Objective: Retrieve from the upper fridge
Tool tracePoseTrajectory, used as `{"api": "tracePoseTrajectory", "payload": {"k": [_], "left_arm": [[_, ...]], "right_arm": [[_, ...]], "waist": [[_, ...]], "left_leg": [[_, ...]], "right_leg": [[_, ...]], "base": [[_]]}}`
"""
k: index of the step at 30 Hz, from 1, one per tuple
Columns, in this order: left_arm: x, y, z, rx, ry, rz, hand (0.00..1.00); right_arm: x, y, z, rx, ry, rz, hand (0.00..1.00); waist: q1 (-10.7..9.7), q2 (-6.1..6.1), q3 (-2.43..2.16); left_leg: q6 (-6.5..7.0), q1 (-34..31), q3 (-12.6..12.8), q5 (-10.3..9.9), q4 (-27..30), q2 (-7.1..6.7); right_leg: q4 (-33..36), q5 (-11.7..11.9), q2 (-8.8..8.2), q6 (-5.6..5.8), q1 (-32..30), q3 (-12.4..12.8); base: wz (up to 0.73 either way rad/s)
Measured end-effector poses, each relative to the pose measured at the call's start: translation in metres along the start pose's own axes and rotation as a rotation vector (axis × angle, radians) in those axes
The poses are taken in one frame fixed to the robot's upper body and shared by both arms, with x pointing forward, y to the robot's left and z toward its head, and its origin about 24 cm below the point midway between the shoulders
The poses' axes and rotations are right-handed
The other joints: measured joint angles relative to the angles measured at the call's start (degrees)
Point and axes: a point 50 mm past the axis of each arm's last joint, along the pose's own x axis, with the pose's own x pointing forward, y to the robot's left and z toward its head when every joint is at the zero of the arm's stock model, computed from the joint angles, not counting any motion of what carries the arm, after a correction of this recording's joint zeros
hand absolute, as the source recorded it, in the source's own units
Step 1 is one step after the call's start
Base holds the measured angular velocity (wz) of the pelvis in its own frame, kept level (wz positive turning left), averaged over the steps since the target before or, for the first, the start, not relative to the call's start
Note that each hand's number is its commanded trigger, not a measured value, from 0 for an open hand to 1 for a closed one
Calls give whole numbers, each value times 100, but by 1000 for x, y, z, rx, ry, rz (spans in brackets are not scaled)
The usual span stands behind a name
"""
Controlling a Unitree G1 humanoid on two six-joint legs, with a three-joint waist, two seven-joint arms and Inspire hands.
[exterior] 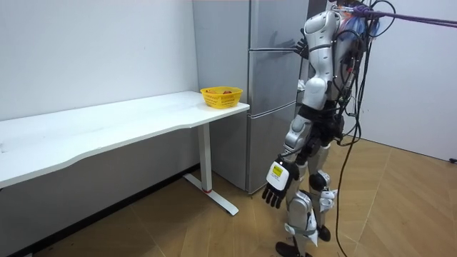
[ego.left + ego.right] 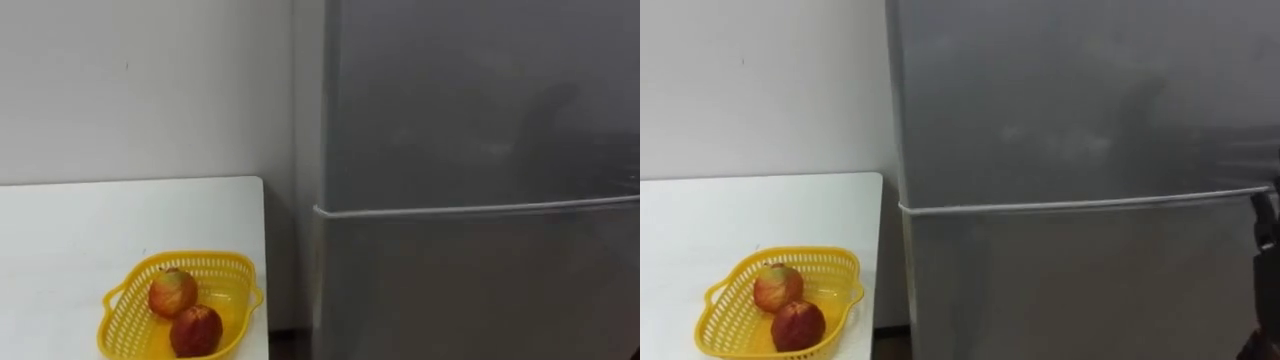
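Here, in the room view, the left hand (image 1: 278, 184) hangs low beside the thigh, fingers relaxed and loose, holding nothing. The right hand (image 1: 300, 46) is raised to the near edge of the fridge (image 2: 480, 150), about level with the upper seam between its doors; I cannot tell whether its fingers are curled or straight. The robot stands upright on the wood floor, close in front of the fridge. One grey fridge with three doors, all closed: the upper door (image 2: 480, 100) sits flush, so whatever is inside is hidden behind it, and the lower door (image 2: 480, 290) is below the pale seam line. Just to the fridge's left stands one white table (image 2: 80, 230) against the wall. Near its corner closest to the fridge sits one yellow basket (image 2: 215, 263). Two red fruits lie inside it, touching: one (image 2: 173, 292) toward the back, one (image 2: 196, 330) nearer the front.
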Motion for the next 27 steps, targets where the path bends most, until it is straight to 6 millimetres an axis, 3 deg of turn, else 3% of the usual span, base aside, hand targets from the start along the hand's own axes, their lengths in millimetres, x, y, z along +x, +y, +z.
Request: {"api": "tracePoseTrajectory", "payload": {"k": [11, 23, 27], "left_arm": [[0, -1, -1, 16, -1, -5, 0], [0, -1, 0, 30, -8, 20, 0], [0, -4, 0, 60, 7, 8, 0]], "right_arm": [[0, 1, -1, -36, 3, -4, 0], [-5, -8, 2, -519, -85, -220, 0], [-15, -34, -11, -684, -30, -348, 0]], "waist": [[102, 10, -7], [102, -17, -6], [105, -33, -5]], "left_leg": [[-8, -9, -8, 1, 27, 34], [-14, -88, -75, 8, 65, 32], [-17, 30, -75, 6, 19, 30]], "right_leg": [[2, 46, 32, -32, -13, -1], [-37, 46, 23, -30, -22, -117], [-117, 43, 23, -16, 106, -167]], "base": [[-2], [6], [5]]}}
